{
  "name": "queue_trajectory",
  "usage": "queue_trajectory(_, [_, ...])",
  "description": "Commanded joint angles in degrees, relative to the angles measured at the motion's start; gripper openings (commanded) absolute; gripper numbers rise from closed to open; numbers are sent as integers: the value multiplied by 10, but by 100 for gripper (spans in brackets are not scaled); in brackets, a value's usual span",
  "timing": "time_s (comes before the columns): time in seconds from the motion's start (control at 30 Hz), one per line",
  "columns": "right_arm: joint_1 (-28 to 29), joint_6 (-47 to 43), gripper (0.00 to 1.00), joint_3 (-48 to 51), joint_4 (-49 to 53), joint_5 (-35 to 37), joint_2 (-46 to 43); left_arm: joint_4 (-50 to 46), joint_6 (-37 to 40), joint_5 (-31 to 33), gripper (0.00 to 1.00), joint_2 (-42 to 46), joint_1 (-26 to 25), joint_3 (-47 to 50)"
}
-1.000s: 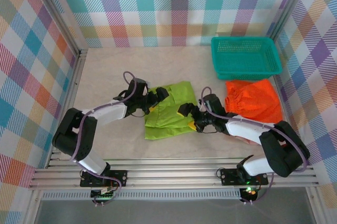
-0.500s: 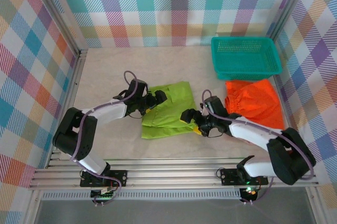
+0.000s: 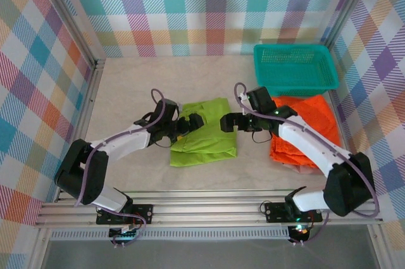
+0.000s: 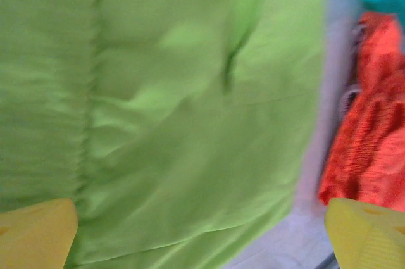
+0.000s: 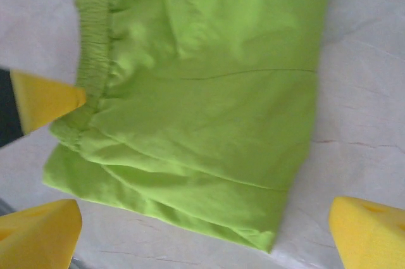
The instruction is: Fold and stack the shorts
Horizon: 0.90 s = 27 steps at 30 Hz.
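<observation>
Grippers flank the folded lime green shorts [image 3: 205, 137] mid-table: left gripper [image 3: 188, 123] over their left edge, right gripper [image 3: 228, 122] over their right, both with fingers spread wide and holding nothing. The left wrist view is blurred. To the right, the right arm hides part of the orange shorts [image 3: 313, 120]; a pinkish sliver [image 3: 292, 165] at their near edge is too small to identify. Farthest back stands a teal basket [image 3: 294, 69].

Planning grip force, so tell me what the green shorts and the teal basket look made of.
Green shorts: thin matte fabric, perhaps cotton or polyester; it creases softly and its waistband is gathered. Teal basket: rigid plastic, probably moulded; its walls are a fine open mesh under a solid rim.
</observation>
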<state>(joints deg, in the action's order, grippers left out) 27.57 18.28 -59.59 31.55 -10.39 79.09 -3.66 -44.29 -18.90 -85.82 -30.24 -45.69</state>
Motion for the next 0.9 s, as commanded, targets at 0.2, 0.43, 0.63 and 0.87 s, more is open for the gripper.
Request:
queue_trajectory(0.2, [-80,-71,99,-26,-4,-143,96,4,24,26,100,-28,-3,68])
queue_trajectory(0.43, [-94,-78,97,-52,-33,-226,207,-1,38,27,100,-29,-1,76])
queue_trajectory(0.63, [-95,-61,91,-65,-58,-241,261,-1,39,27,100,-26,-2,76])
queue_trajectory(0.87, [-94,-31,77,-61,-91,-262,291,1,37,26,100,-30,-2,73])
